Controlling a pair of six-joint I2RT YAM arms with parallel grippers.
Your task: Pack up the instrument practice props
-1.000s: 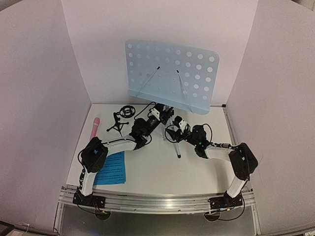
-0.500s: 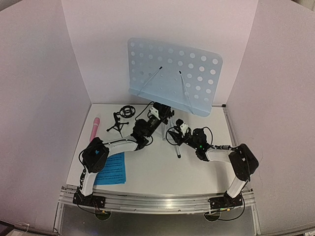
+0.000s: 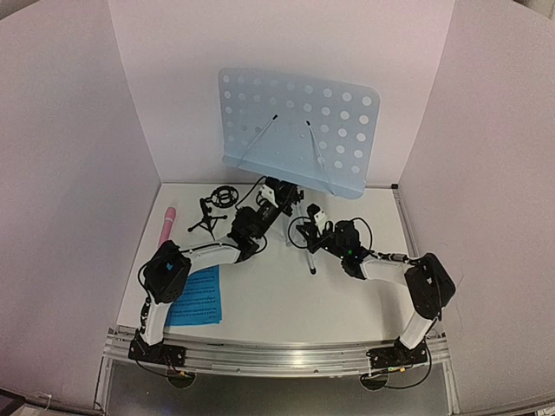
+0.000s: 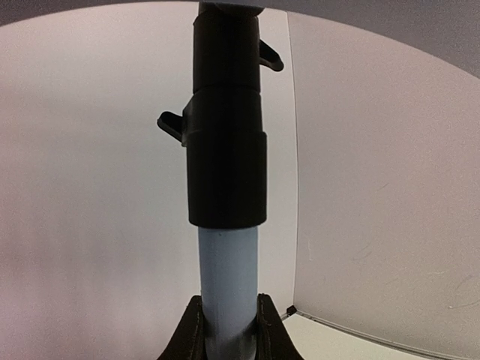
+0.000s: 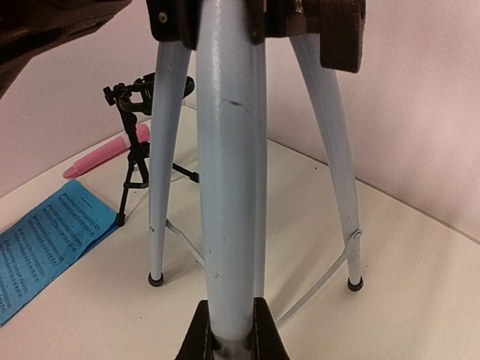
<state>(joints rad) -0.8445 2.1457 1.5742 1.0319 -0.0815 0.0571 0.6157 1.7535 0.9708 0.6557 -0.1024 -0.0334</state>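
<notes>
The music stand's pale perforated desk (image 3: 295, 130) stands upright at the back on its pale blue tripod. My left gripper (image 3: 282, 195) (image 4: 227, 330) is shut on the stand's pole (image 4: 227, 277), just below a black clamp collar (image 4: 226, 150). My right gripper (image 3: 305, 223) (image 5: 231, 330) is shut on the near tripod leg (image 5: 229, 187), lower down. The pink microphone (image 3: 166, 224) (image 5: 105, 156) lies at the left. The black tripod mic stand (image 3: 217, 208) (image 5: 139, 150) stands beside it. The blue sheet-music pages (image 3: 198, 299) (image 5: 45, 232) lie flat near the left arm's base.
White walls (image 3: 69, 173) close the table in on the left, back and right. An aluminium rail (image 3: 277, 355) runs along the near edge and carries both arm bases. The other two tripod feet (image 5: 155, 280) (image 5: 355, 284) rest on the table.
Both grippers have closed: the left on the stand's pole, the right on the tripod leg. The stand's desk has shifted slightly to the left.
</notes>
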